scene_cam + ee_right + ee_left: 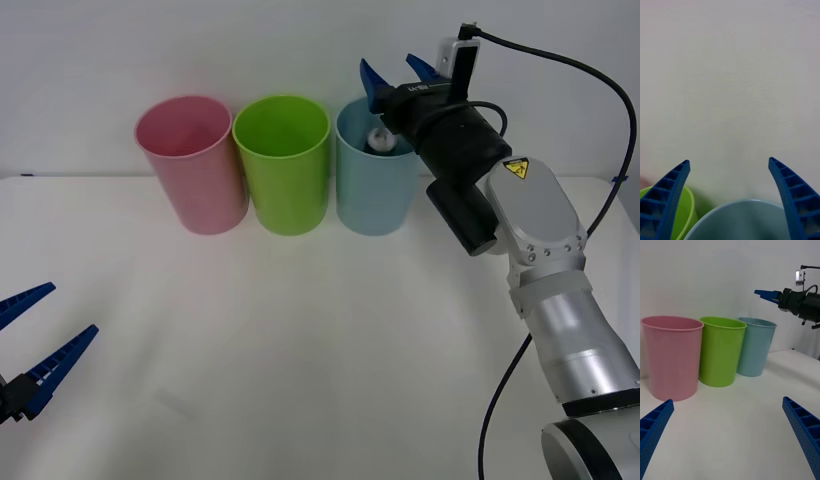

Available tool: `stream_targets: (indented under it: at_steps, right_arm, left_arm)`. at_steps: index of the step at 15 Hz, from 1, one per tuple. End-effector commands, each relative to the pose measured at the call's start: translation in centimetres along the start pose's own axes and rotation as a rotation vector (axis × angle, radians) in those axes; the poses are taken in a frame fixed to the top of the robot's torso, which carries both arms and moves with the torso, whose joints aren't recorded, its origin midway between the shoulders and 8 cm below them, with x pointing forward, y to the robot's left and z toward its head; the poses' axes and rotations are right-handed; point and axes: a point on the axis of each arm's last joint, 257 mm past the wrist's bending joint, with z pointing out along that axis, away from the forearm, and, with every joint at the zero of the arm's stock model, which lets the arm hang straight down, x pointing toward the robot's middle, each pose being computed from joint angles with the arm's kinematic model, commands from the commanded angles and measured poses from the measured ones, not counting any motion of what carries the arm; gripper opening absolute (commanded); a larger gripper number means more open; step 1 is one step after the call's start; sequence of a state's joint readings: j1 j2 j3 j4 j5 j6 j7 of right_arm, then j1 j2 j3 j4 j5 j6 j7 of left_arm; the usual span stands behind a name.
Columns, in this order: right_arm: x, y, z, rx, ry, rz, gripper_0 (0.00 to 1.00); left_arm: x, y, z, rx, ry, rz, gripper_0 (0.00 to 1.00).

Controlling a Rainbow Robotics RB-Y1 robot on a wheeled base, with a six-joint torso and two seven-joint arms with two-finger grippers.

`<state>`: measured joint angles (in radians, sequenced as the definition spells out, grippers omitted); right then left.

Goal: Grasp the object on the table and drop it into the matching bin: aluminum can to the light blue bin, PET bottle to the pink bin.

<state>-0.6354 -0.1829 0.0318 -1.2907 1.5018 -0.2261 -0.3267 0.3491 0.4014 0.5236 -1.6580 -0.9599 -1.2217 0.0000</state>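
Observation:
The aluminum can [380,139] is falling into the light blue bin [372,200], with just its silver top showing. My right gripper [397,74] hovers open above that bin's rim, nothing between its blue fingers [672,191]; the bin [741,221] sits just below them. From the left wrist view the right gripper [767,295] hangs over the light blue bin [754,347]. The pink bin [192,163] stands at the left of the row. My left gripper [40,335] waits open well above the table [300,350] at the near left.
A lime green bin [284,163] stands between the pink and light blue bins, all three touching in a row at the back. A black cable [590,80] loops from the right wrist. A plain wall rises behind.

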Motion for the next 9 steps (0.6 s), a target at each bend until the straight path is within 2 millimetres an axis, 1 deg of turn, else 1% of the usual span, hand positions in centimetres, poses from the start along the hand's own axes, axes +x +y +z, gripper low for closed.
stream_targets:
  at_steps: [1, 4, 6, 9]
  right_arm:
    - [-0.1, 0.0, -0.2, -0.011, 0.002, -0.010, 1.00]
    - [-0.5, -0.2, -1.4, -0.025, -0.005, -0.021, 1.00]
    - [-0.7, 0.2, -2.5, -0.049, -0.008, -0.025, 1.00]
    - [-0.9, 0.3, -4.9, -0.077, -0.008, -0.038, 1.00]
  left_arm:
    - [0.0, 0.0, 0.0, 0.000, 0.000, 0.000, 1.00]
    - [0.0, 0.0, 0.0, 0.000, 0.000, 0.000, 1.00]
    - [0.0, 0.0, 0.0, 0.000, 0.000, 0.000, 1.00]
    - [0.0, 0.0, 0.0, 0.000, 0.000, 0.000, 1.00]
